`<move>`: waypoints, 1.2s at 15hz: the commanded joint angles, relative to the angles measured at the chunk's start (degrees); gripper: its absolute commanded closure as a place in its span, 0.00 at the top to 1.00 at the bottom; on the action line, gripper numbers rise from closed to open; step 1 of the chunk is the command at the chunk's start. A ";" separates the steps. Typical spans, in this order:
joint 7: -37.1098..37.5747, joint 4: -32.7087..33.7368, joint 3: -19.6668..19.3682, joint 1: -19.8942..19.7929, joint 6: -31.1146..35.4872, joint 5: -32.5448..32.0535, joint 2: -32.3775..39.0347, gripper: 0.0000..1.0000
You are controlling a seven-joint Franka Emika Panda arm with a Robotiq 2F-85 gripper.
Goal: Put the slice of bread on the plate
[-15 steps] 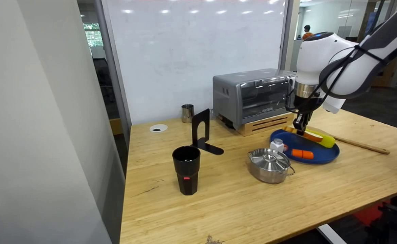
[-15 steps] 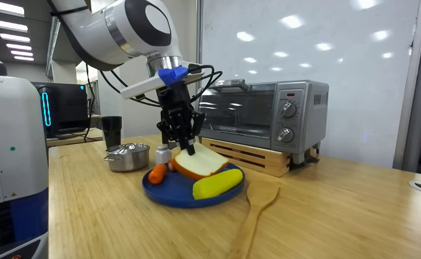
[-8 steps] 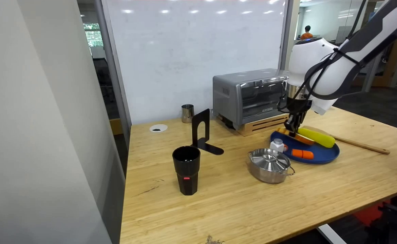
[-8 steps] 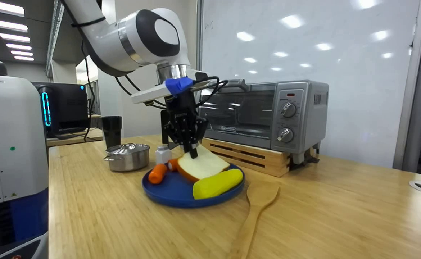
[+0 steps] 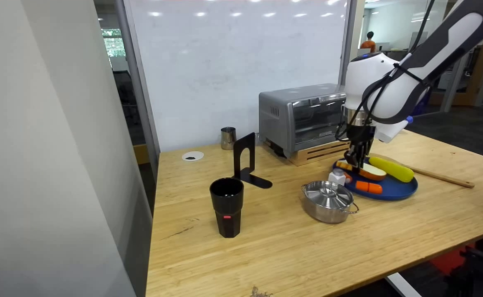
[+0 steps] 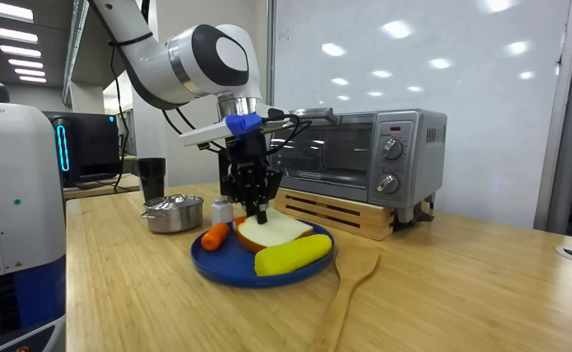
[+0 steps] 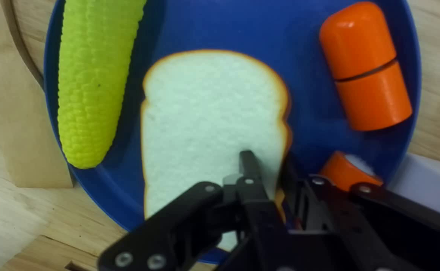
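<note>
The slice of bread [image 7: 212, 113], pale with a brown crust, is over the dark blue plate [image 7: 223, 26]. In the exterior views the slice [image 6: 276, 229] sits low within the rim of the plate [image 6: 230, 264], slightly tilted; its underside is hidden. My gripper [image 7: 269, 162] straddles one crust edge: one finger [image 7: 249, 163] lies over the pale face, the other is largely in shadow past the crust. The gap between the fingers is narrow, and whether they still press on the slice cannot be told. In an exterior view the gripper [image 5: 356, 165] points down at the plate.
On the plate lie yellow corn [image 6: 293, 254] and orange carrot pieces [image 7: 366, 67]. A white bottle [image 6: 222, 211] and a lidded pot [image 5: 328, 202] stand close by. A wooden spatula [image 6: 347, 283] lies beside the plate. The toaster oven [image 6: 359, 156] is behind.
The gripper has come down with the slice, which now lies flatter and lower on the plate. The plate and corn have shifted slightly.
</note>
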 commanded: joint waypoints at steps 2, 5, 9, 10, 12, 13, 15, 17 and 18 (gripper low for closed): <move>0.46 2.19 -0.74 0.87 -5.60 -0.60 1.25 0.60; 1.74 2.26 -0.82 1.37 -7.73 -2.17 0.31 0.80; 5.80 1.73 -1.30 2.48 -9.82 -7.67 -1.31 1.00; 6.43 1.31 -1.27 2.63 -10.52 -8.68 -1.97 1.00; 7.58 -0.05 -0.96 3.01 -13.10 -9.70 -4.26 1.00; 8.82 -1.80 -0.18 3.80 -14.83 -9.62 -6.93 1.00; 7.38 -4.18 0.30 3.47 -17.26 -8.43 -10.87 1.00; 6.37 -6.20 0.74 3.15 -19.55 -7.53 -15.00 1.00; 5.38 -7.69 0.75 2.77 -20.28 -6.87 -17.55 1.00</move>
